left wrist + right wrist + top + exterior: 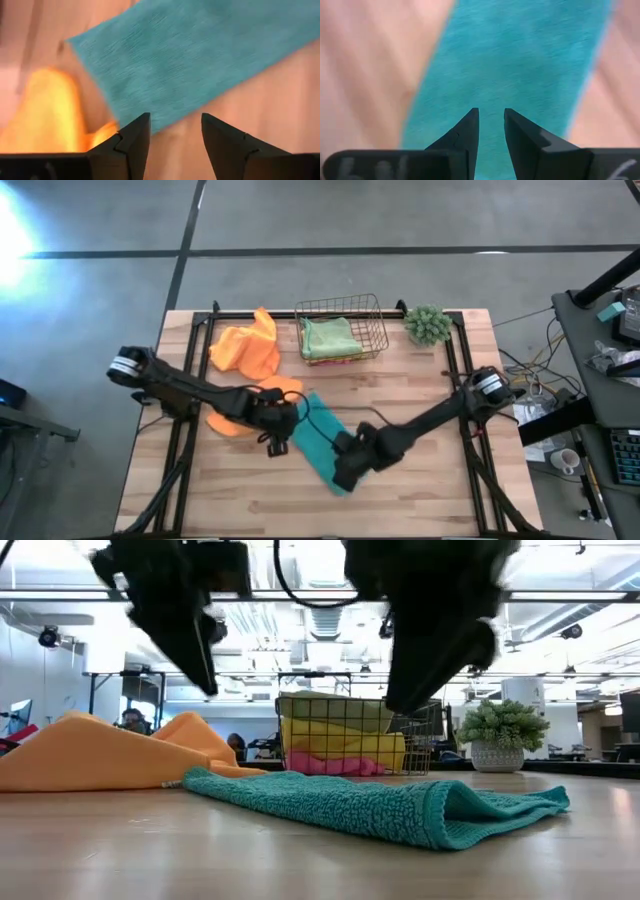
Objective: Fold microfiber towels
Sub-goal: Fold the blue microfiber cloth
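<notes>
A teal towel lies folded into a long strip on the table's middle; in the low view its fold faces the near right. My left gripper is open and empty, raised above the table beside the strip's far-left end. My right gripper hangs over the strip's near part, its fingers a narrow gap apart with nothing between them. One orange towel lies crumpled under my left arm. Another orange towel lies at the far left.
A wire basket at the far middle holds a light green towel on top of a yellow towel and a pink towel. A small green plant stands at the far right. Bare wood lies along the near edge.
</notes>
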